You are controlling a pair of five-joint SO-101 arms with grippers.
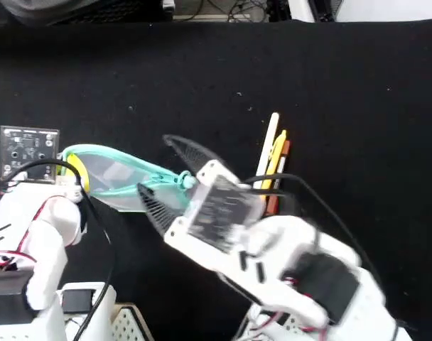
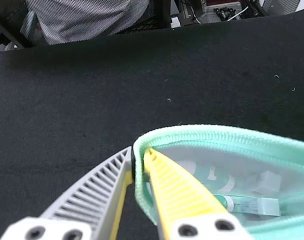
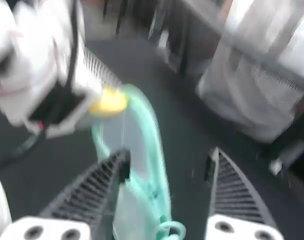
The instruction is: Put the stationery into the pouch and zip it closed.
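A mint-green mesh pouch (image 1: 120, 174) lies open on the black table. My left gripper (image 1: 74, 170) is shut on its left end; in the left wrist view the yellow finger (image 2: 177, 192) sits inside the rim of the pouch (image 2: 232, 137) and the grey finger outside. A green-capped tube (image 2: 244, 205) and a small white block lie inside. My right gripper (image 1: 153, 163) stands open, its black fingers on either side of the pouch's right end (image 3: 152, 150), near the zipper pull ring (image 3: 169, 231). A few pens (image 1: 274, 158) lie on the table to the right of the pouch.
A small circuit board (image 1: 29, 153) sits at the left edge on the left arm. The right arm's white body (image 1: 273, 256) covers the near middle of the table. Bare black cloth (image 1: 308, 71) spreads across the far side.
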